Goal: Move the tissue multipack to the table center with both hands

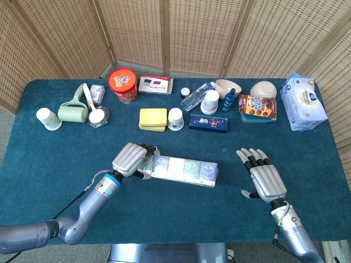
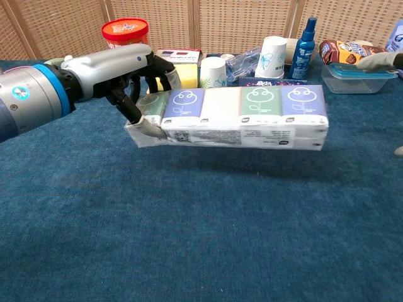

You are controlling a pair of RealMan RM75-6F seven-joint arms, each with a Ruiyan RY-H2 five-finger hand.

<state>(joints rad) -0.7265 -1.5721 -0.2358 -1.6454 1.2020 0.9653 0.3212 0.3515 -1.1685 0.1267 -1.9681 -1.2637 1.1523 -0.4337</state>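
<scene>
Seen from the head camera, high above the near edge and tilted steeply down, the whole blue desk [image 1: 181, 208] lies in frame, with the wicker screen [image 1: 164, 33] behind it and both forearms entering from below. The chest camera sits low and close, looking slantwise down across the desk top toward the same screen, so only the middle and far rows fit. Both views share the tissue multipack [image 1: 184, 171] [image 2: 242, 117], the left hand [image 1: 131, 159] [image 2: 119, 69] at its end, the red tub [image 1: 122, 84] [image 2: 124, 31] and the white cup [image 1: 175, 118] [image 2: 213, 70].
</scene>
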